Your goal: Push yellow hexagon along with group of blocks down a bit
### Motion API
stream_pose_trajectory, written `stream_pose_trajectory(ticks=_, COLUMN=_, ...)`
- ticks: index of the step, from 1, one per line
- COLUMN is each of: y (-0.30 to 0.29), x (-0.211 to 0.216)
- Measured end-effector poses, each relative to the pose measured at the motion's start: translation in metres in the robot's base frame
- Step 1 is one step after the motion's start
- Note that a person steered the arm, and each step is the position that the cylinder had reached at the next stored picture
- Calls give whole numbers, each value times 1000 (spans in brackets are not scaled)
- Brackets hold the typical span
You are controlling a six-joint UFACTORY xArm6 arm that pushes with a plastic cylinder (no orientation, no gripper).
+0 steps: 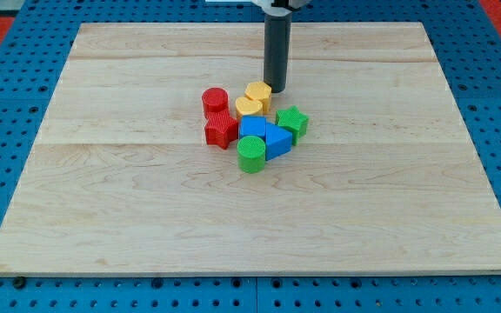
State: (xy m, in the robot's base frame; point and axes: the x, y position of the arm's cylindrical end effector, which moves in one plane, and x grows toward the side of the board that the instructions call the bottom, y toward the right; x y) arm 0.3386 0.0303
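Note:
The yellow hexagon [259, 92] sits at the top of a tight group of blocks near the board's middle. My tip [276, 89] stands just to its right, touching or nearly touching it. A second yellow block [248, 106], heart-like, lies against the hexagon's lower left. A red cylinder [214, 99] and a red star-shaped block [221, 129] are on the group's left. A green star-shaped block [292, 122] is on the right. A blue cube [252, 128] and a blue triangle [277, 138] sit in the middle. A green cylinder [250, 154] is at the bottom.
The wooden board [103, 200] lies on a blue pegboard surface [7, 104]. The rod's dark shaft [277, 48] comes down from the view's top.

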Motion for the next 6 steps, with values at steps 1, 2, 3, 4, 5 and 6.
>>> stream_pose_trajectory(ticks=1, y=-3, x=-7)
stream_pose_trajectory(ticks=2, y=-19, x=-9)
stream_pose_trajectory(ticks=3, y=-28, x=-9)
stream_pose_trajectory(ticks=4, y=-28, x=-9)
stream_pose_trajectory(ticks=5, y=-28, x=-9)
stream_pose_trajectory(ticks=6, y=-29, x=0)
